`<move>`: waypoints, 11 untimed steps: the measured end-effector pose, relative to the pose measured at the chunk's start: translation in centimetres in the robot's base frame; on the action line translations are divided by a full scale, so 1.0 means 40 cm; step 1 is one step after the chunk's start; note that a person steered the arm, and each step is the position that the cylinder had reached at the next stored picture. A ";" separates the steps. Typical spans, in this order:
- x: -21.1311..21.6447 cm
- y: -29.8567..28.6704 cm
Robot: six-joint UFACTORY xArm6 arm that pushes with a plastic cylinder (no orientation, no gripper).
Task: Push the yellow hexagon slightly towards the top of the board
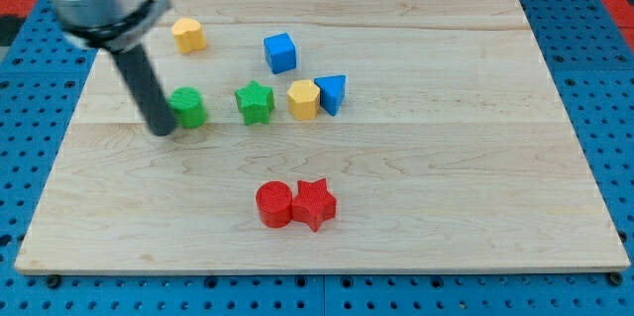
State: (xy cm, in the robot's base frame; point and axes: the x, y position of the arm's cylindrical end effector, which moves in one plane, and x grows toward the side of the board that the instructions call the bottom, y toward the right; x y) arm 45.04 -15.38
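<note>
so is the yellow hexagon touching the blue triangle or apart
Touching: the yellow hexagon sits against the blue triangle, no gap showing.

The rod's tip (161, 132) sat just left of the green round block (187, 107). The yellow hexagon (303, 100) touched the blue triangle (333, 92), further right.

Eight coloured blocks scattered on a pale wooden board (446, 187).

Far left sits a yellow block (187, 35), with a blue cube (280, 52) to its right. Across the middle run a green cylinder (187, 107), a green star (255, 102), and a yellow hexagon (303, 100) touching a blue triangle (333, 93). Near the front, a red cylinder (274, 204) touches a red star (314, 203).
</note>
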 end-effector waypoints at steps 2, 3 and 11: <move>-0.084 -0.160; -0.123 -0.117; -0.094 0.354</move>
